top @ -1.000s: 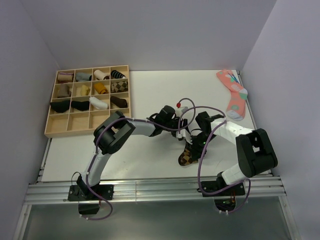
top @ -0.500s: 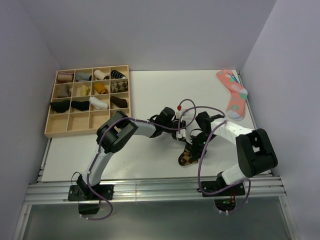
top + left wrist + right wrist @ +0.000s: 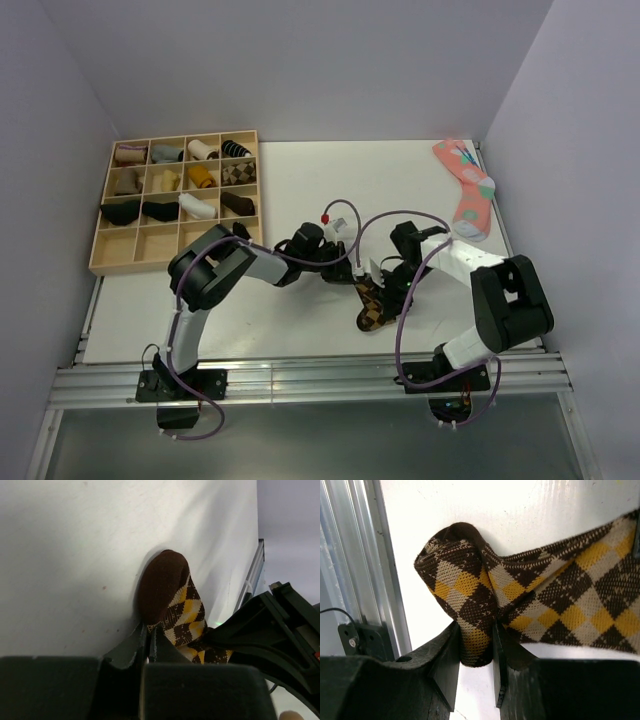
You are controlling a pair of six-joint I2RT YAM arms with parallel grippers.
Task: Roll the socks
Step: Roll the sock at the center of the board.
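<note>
The dark brown argyle sock [image 3: 370, 310] lies near the table's front edge, between my two grippers. In the left wrist view its plain brown toe [image 3: 161, 587] bulges on the table and the diamond part runs back toward the right arm. My left gripper [image 3: 357, 279] is shut, and its tips [image 3: 148, 634] pinch the sock's edge just below the toe. My right gripper [image 3: 389, 290] is shut on a bunched fold of the sock [image 3: 470, 605], which sits between its jaws [image 3: 476, 650]; the rest stretches off to the right.
A wooden compartment tray [image 3: 97, 262] with several rolled socks stands at the back left. A pink sock with teal patches [image 3: 466, 190] lies at the back right. The table's metal front rail [image 3: 365, 570] runs close in front of the sock.
My left arm has swung its wrist to the left and lower, and its gripper has closed on the sock's end. The right gripper has stayed put on its fold.
</note>
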